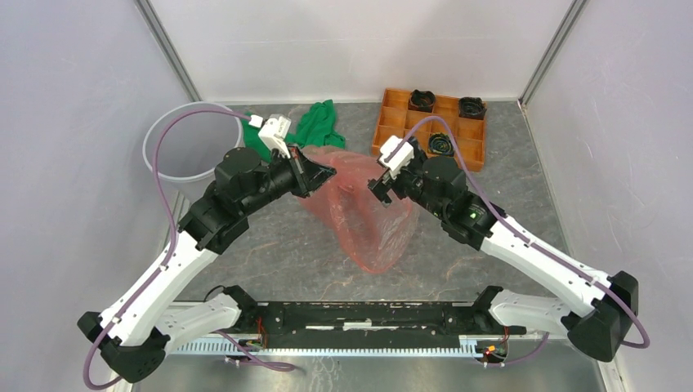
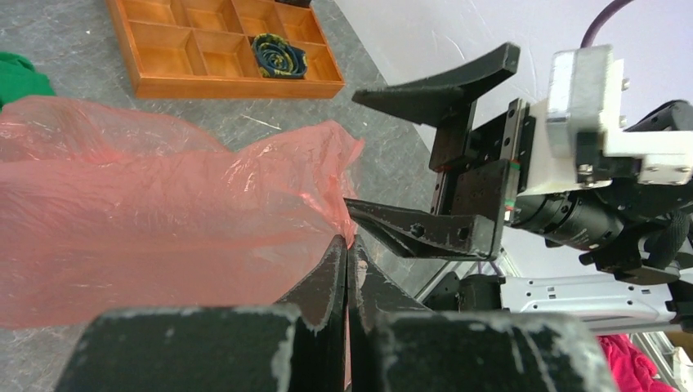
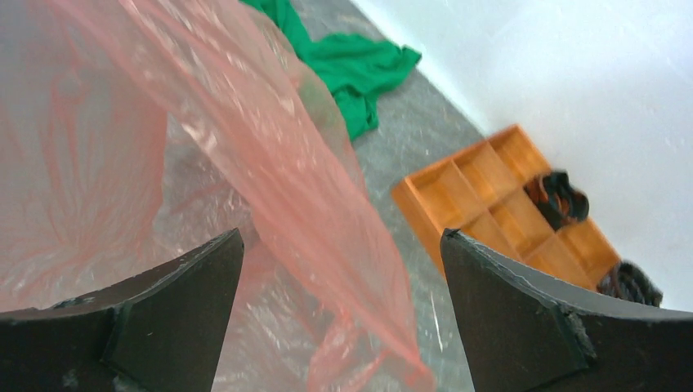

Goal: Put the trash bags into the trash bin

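The red-orange trash bag (image 1: 364,220) hangs over the middle of the table, held up by one edge. My left gripper (image 1: 327,173) is shut on that lifted edge; in the left wrist view its jaws (image 2: 347,245) are pressed together with the film (image 2: 163,212) pinched between them. My right gripper (image 1: 377,189) is open just right of the left one, and its jaws (image 3: 342,245) straddle a fold of the bag (image 3: 163,163) without touching it. It also shows in the left wrist view (image 2: 353,151). The light grey trash bin (image 1: 184,147) stands upright at the back left and holds nothing I can see.
A green cloth (image 1: 315,126) lies behind the bag, between the bin and an orange-brown compartment tray (image 1: 398,122) at the back right. The tray holds three dark rolled items. White walls close in the sides and the back.
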You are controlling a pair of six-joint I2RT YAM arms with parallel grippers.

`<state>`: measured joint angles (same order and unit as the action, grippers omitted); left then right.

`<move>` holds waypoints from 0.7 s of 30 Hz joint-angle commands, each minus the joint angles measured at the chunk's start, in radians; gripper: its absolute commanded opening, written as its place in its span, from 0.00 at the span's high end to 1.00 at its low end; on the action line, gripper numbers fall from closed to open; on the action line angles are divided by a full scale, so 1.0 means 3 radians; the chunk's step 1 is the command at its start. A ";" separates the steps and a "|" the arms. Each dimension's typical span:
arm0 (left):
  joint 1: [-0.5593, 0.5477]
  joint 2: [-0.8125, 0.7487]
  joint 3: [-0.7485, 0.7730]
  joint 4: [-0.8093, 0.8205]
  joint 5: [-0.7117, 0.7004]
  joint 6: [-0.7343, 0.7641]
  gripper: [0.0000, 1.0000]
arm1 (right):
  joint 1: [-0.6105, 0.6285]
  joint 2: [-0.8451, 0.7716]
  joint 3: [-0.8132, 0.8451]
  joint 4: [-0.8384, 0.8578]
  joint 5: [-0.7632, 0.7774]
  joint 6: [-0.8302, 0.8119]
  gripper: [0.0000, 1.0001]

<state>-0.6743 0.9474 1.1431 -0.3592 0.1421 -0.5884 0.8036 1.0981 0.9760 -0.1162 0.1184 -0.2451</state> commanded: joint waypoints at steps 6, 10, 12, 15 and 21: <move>0.0003 -0.0142 -0.0021 -0.0172 -0.0028 0.0316 0.98 | -0.0073 0.0348 0.0060 0.1012 -0.0769 -0.0189 0.03; 0.0003 -0.0217 -0.0072 -0.0234 -0.0203 0.0427 0.98 | -0.0159 0.0454 -0.0113 0.1471 -0.0915 0.0129 0.53; 0.0003 -0.0216 -0.0032 -0.0337 -0.0365 0.0459 0.95 | -0.0183 0.0450 -0.0154 0.1600 -0.0863 0.0411 0.86; 0.0002 -0.0194 0.0123 -0.0577 -0.0649 0.0479 0.72 | -0.0183 0.0298 -0.0177 0.1406 -0.0638 0.0614 0.94; 0.0003 -0.0294 0.0229 -0.0826 -0.1812 0.0587 0.11 | -0.0184 -0.0598 -0.0556 0.0786 0.0433 0.1041 0.99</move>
<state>-0.6746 0.8936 1.1660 -0.5652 -0.1047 -0.4702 0.7513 1.1164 0.8764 0.1776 0.0471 -0.0463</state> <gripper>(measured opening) 0.766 0.010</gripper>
